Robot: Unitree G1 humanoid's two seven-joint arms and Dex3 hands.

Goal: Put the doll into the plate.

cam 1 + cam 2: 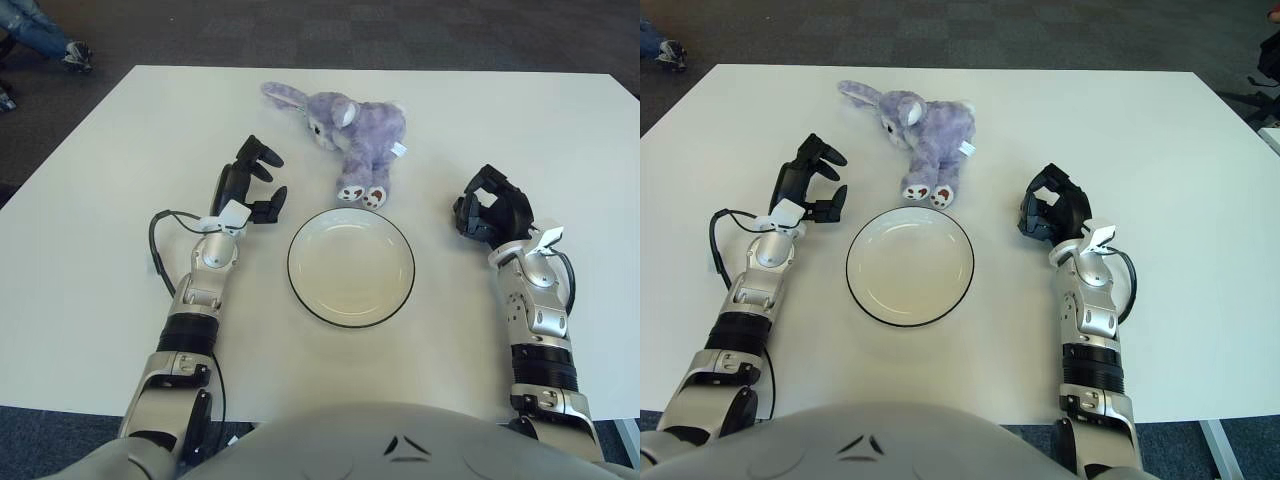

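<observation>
Presently the task stands at the reach step: nothing has yet been grasped. The doll (352, 135), a purple plush rabbit, lies on the white table (100, 200) just beyond the far rim of the plate (351, 266), its feet near that rim but not touching it. The plate holds nothing. The left hand (250, 183) shows to the left of the plate and nearer the doll's side, fingers spread and holding nothing, thumb and fingers apart as if set for a grasp. The right hand (490, 207) shows to the right of the plate, fingers curled in on themselves around nothing, and appears idle. By judgement, the next move calls for the left hand to travel forward and rightward to the doll's body, close around it, lift, and carry it the short way back over the plate. The soft body should yield under the fingers.
</observation>
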